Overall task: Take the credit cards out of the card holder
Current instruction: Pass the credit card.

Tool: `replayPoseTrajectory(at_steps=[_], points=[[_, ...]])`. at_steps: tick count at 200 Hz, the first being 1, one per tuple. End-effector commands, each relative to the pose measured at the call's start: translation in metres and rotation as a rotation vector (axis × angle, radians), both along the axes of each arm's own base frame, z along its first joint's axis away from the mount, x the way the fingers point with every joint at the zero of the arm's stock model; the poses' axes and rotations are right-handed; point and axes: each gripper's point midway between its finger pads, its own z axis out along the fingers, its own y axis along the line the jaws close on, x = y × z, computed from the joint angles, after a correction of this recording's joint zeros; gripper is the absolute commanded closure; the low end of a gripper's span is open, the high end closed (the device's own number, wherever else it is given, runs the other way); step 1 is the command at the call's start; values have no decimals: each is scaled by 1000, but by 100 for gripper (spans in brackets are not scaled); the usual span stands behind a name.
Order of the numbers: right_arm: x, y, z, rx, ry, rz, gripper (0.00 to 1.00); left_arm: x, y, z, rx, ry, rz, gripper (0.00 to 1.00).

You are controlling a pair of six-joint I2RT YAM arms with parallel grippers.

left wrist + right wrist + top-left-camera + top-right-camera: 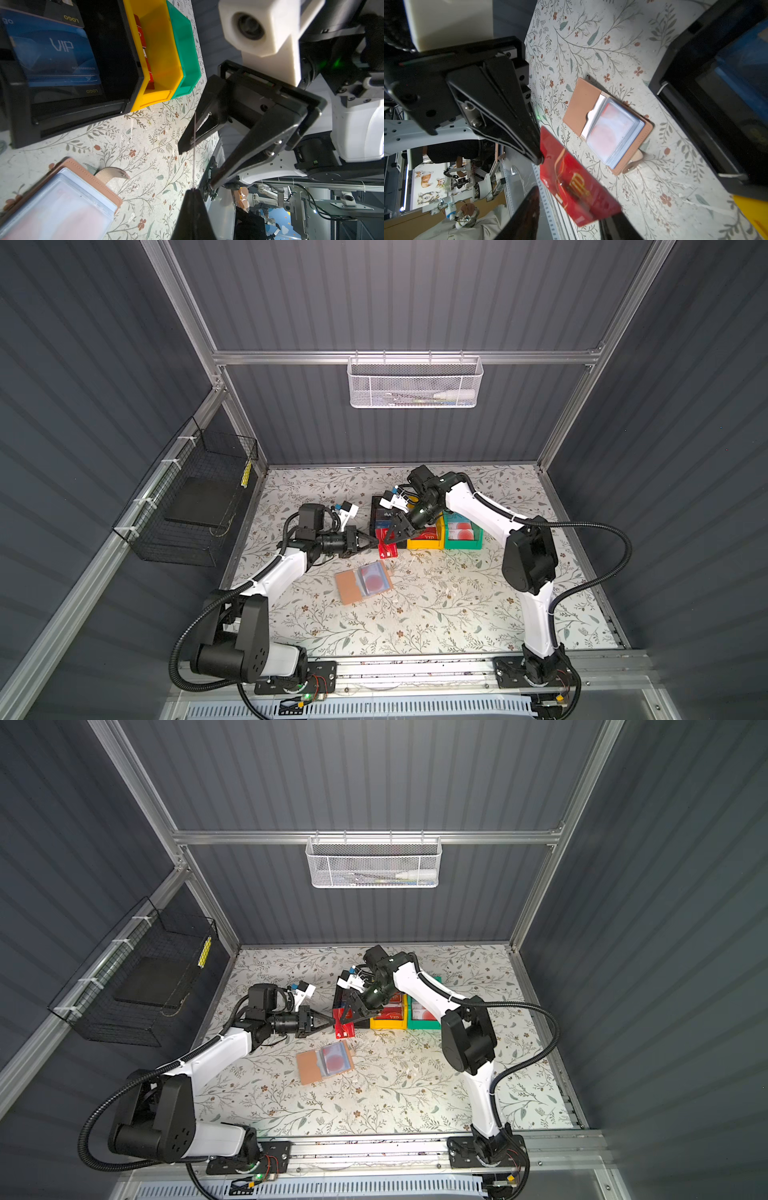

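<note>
Red card (388,551) is clamped in my left gripper (376,542); my right gripper (397,536) has its jaws apart around it. Holder (349,587) lies open at six o'clock of the card.

I see a gold-lettered red card (577,182) at one o'clock of the tan card holder (349,589), its sleeves (614,133) bluish; a black bin (112,41) with a blue card (54,52), a yellow bin (162,52), a green bin (187,47); table (436,605) pale, leaf-and-flower print.
</note>
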Motion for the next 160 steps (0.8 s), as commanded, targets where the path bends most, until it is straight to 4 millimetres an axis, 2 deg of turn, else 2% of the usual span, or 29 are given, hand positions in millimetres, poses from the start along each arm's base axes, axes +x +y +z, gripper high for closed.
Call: replayPoseTrajectory(at_steps=[1,57,77,91,97,135,160], points=[[-8,9,12,82,38,23,60,-6,-2,2,-13,-5,-16,100],[-12,10,22,158,79,25,87,-5,0,-2,7,-3,8,100],[-14,9,25,170,87,25,94,-4,1,-5,23,-4,19,88],[-12,7,29,180,84,17,97,-5,4,-8,45,-1,29,68],[-11,6,31,187,84,11,98,-5,5,-10,58,-1,37,64],[4,1,57,275,65,-59,100,-6,9,-9,72,-21,75,57],[20,-2,67,276,53,-142,100,3,11,2,52,-78,131,53]])
